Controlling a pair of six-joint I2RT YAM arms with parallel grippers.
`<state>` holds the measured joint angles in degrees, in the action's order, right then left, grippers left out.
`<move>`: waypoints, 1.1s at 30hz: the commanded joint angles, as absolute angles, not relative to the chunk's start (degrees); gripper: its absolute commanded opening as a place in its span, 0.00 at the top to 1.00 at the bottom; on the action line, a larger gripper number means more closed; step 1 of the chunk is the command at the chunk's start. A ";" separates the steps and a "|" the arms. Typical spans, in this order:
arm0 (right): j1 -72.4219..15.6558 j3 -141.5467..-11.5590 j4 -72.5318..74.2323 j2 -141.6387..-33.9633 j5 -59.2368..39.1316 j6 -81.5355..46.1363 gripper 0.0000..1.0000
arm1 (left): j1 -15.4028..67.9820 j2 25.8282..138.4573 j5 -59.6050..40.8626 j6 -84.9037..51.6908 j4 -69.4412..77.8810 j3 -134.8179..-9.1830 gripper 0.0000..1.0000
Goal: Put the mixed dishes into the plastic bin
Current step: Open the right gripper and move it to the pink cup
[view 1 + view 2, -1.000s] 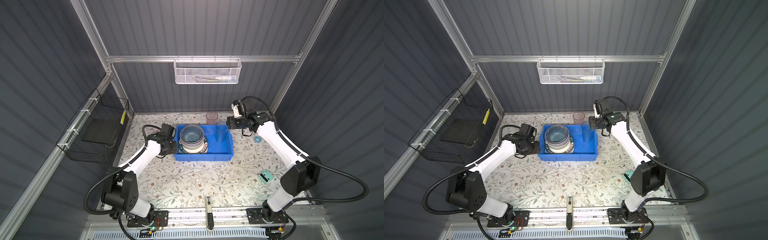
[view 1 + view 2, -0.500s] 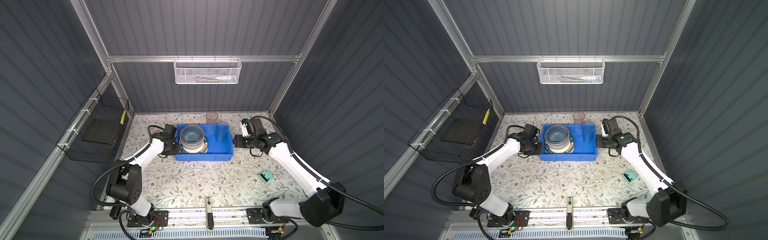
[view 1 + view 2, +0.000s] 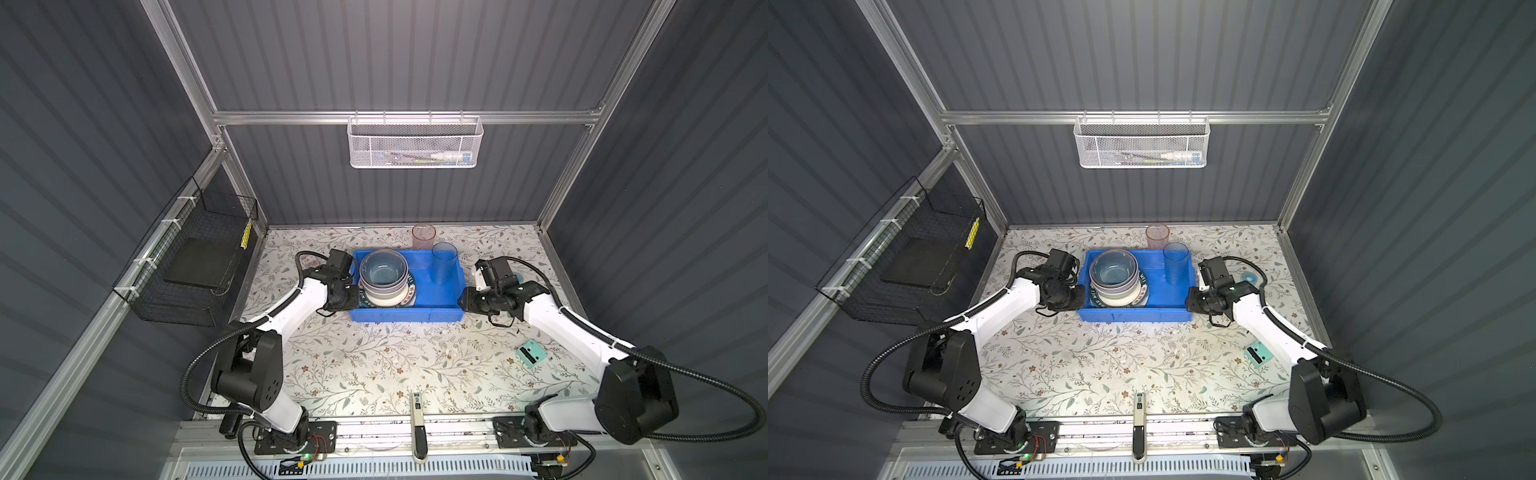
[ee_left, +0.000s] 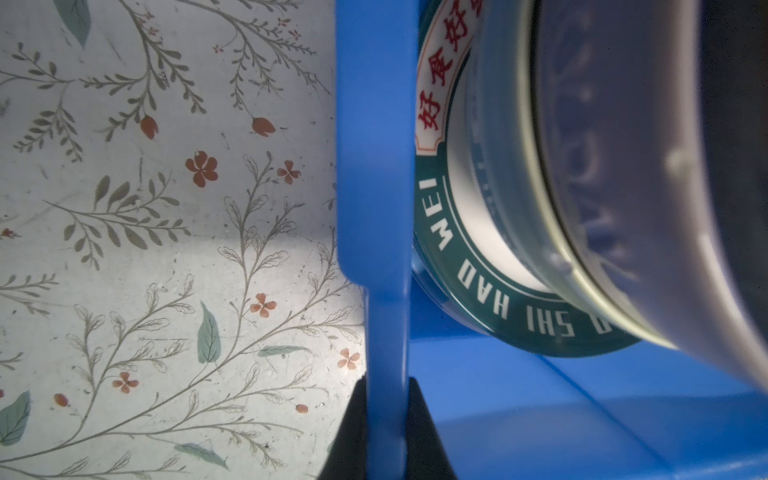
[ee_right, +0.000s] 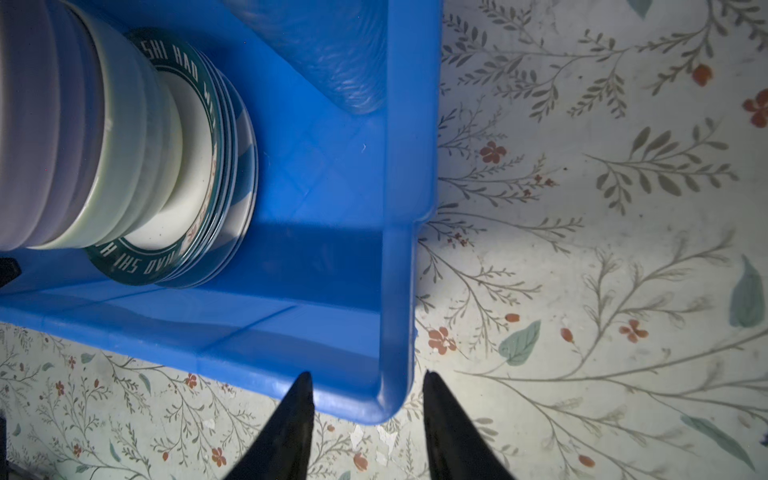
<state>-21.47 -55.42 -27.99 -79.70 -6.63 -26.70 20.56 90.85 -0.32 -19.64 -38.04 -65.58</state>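
Bin (image 3: 407,316): on table (image 3: 374,365), holds dish stack (image 3: 384,274) at its left end and blue tumbler (image 3: 444,264); pink tumbler (image 3: 423,237) outside, just behind. Left gripper (image 4: 386,386): clamped on left wall. Right gripper (image 5: 366,374): jaws apart, straddling right wall, no contact seen. Hazards: one-sided pull may tilt bin, stack slides, blue tumbler topples; pink tumbler knocked

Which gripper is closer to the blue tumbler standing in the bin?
Right. The right gripper straddles a corner of the bin at the end holding the blue tumbler; the left gripper clamps the opposite end wall, beyond the stacked dishes.
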 commanded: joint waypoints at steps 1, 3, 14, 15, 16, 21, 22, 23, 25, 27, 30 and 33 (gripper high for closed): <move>-21.82 -55.28 -24.94 -82.49 -5.25 -28.01 0.58 | 20.30 88.89 -1.58 -20.44 -40.54 -63.51 0.96; -21.93 -56.02 -25.10 -84.61 -4.42 -27.79 0.59 | 20.30 88.86 -1.58 -20.48 -40.67 -63.24 0.97; -25.29 -56.04 -29.14 -85.53 -2.46 -28.61 0.79 | 20.30 85.86 -3.63 -21.05 -44.21 -61.49 1.00; -25.74 -55.84 -29.63 -84.90 -2.42 -28.92 0.81 | 20.30 85.28 -4.19 -21.29 -44.82 -61.06 1.00; -26.15 -55.66 -30.14 -84.30 -2.55 -29.23 0.82 | 20.30 84.73 -4.51 -21.68 -45.56 -60.57 1.00; -28.14 -54.20 -33.77 -80.34 -2.77 -30.40 0.84 | 20.30 79.58 -5.48 -23.27 -49.90 -57.18 1.00; -28.53 -53.81 -34.37 -79.76 -2.88 -30.41 0.84 | 20.28 78.69 -5.82 -23.59 -50.58 -56.43 1.00; -28.84 -53.34 -35.20 -78.96 -2.93 -30.40 0.84 | 20.30 77.65 -6.16 -24.05 -51.31 -55.65 1.00; -29.56 -52.62 -36.85 -77.82 -3.05 -30.18 0.84 | 20.26 75.57 -6.88 -25.07 -52.09 -53.70 1.00; -30.24 -51.90 -38.73 -76.31 -2.97 -30.08 0.84 | 20.30 73.32 -7.15 -26.12 -52.83 -51.88 0.99; -30.62 -50.60 -40.18 -74.22 -3.30 -30.26 0.84 | 20.30 70.79 -7.55 -27.33 -53.43 -50.07 0.98; -30.67 -49.75 -40.60 -72.87 -3.68 -30.34 0.83 | 20.30 69.55 -7.90 -28.03 -53.44 -49.09 0.96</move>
